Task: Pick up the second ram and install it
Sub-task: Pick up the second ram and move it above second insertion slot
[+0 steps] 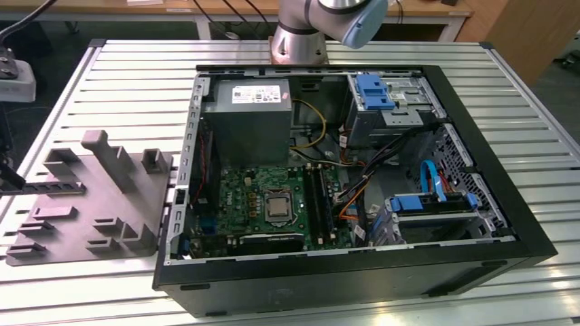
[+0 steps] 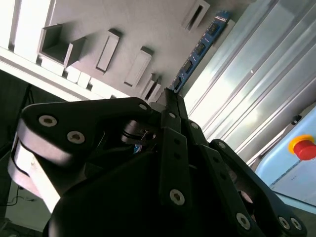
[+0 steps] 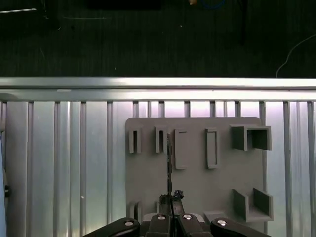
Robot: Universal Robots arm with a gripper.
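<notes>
Dark-blue second ram (image 2: 198,48) apparently held edgewise above rack (image 3: 207,192).

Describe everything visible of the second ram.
In the second wrist view the second ram is a long, narrow, flat dark-blue strip with small dark chips; the first wrist view shows it edge-on, a thin dark line. The gripper is shut on one end, and the rest reaches out over the grey slotted holder.

The hand (image 3: 171,201) pinches the second ram (image 3: 169,160), edge-on over the grey holder plate (image 3: 200,190); slatted table (image 3: 64,163) beneath.
</notes>
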